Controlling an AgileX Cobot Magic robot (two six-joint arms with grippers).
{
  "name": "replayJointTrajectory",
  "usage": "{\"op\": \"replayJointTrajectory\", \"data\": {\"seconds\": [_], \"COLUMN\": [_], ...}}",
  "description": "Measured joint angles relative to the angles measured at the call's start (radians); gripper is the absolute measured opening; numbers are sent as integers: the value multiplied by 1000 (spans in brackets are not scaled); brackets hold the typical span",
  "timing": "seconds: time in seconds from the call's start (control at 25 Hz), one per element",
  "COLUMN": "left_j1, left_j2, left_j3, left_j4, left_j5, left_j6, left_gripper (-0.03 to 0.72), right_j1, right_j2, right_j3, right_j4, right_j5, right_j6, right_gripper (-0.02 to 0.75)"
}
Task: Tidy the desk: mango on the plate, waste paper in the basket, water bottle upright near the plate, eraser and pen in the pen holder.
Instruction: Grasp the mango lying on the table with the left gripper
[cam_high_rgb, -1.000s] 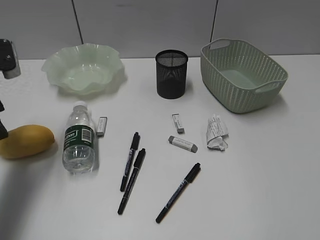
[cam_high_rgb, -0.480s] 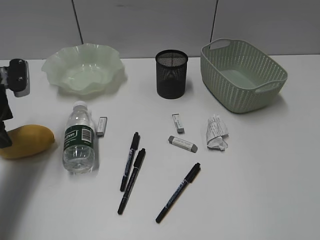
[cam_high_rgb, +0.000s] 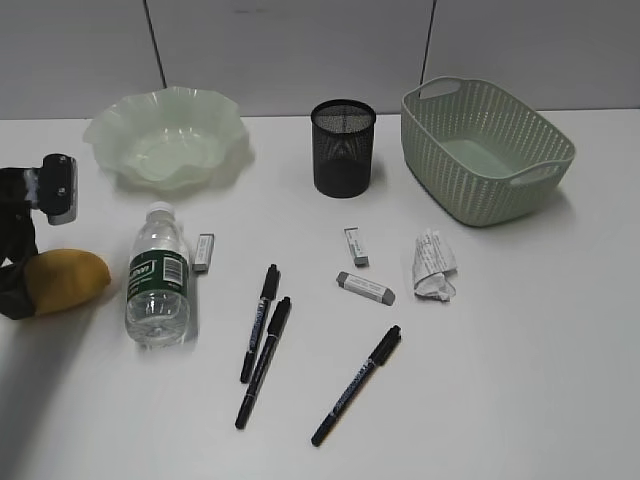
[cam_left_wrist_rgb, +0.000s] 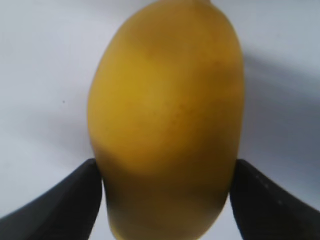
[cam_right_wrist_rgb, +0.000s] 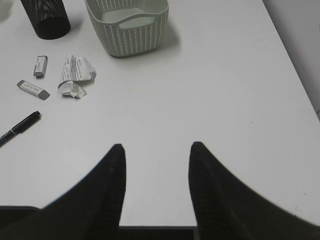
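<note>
In the exterior view, the mango (cam_high_rgb: 62, 281) is lying on the white worktop (cam_high_rgb: 520, 380) at the far left, its long axis running left to right, and the left pincer (cam_high_rgb: 14, 290) is covering its left end. Just to the right of that pincer, the water bottle (cam_high_rgb: 158, 284) is lying on its side, cap pointing away toward the plate (cam_high_rgb: 167, 136). Pens, erasers and the waste paper (cam_high_rgb: 432, 264) are lying well to the right, before the pen holder (cam_high_rgb: 343, 147) and basket (cam_high_rgb: 484, 148).

The left wrist view is showing what that angle hides: both dark fingers (cam_left_wrist_rgb: 60, 205) are standing wide, flanking the mango's (cam_left_wrist_rgb: 165, 120) near end; contact is unclear.

In the right wrist view, the right pincer (cam_right_wrist_rgb: 156, 150) is hanging half open and empty above bare worktop, the waste paper (cam_right_wrist_rgb: 75, 75) and basket (cam_right_wrist_rgb: 127, 22) lying far ahead.
</note>
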Motion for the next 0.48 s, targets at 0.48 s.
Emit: {"op": "replayJointTrajectory", "data": {"seconds": [0.48], "left_j1": [0], "left_j2": [27], "left_j3": [0], "left_j4": [0], "left_j5": [-15], "left_j6": [-1], "left_gripper": [565], "right_j1": [0], "right_j2": [0], "right_j3": [0], "right_j4": [0], "right_j5": [0], "right_j6": [0], "right_gripper": [340]}}
